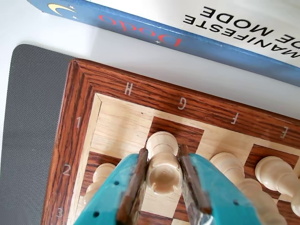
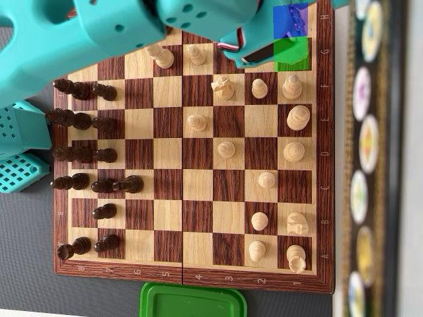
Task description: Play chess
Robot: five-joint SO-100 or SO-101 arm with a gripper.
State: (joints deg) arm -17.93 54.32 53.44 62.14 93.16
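Your teal two-finger pincer (image 1: 164, 185) has its rust-brown pads (image 1: 132, 187) pressed against both sides of a pale wooden chess piece with a rounded top (image 1: 162, 161), so it is pinching that piece. In the wrist view the piece stands on the G file, around ranks one and two, at the corner of the dark-and-light wooden chessboard (image 1: 154, 93); whether its base touches the square you cannot tell.

Just to the left of the pincer in that view stands a small pale pawn (image 1: 101, 174) on the H file. To the right are two more pale wooden pieces (image 1: 274, 173), close beside the right finger. Beyond the pincer, past the board's red-brown lettered border, lies a blue-spined book (image 1: 154, 33) on the white table. A grey mesh mat (image 1: 28, 131) shows under the board's left edge.

In the overhead view your teal arm (image 2: 112, 23) covers the top of the board (image 2: 192, 277), and the pincer itself is partly visible there. The dark wooden pieces (image 2: 82, 122) line the left side, well away from it. A green plastic lid (image 2: 192, 300) sits at the bottom edge, on the far side of the board from the arm
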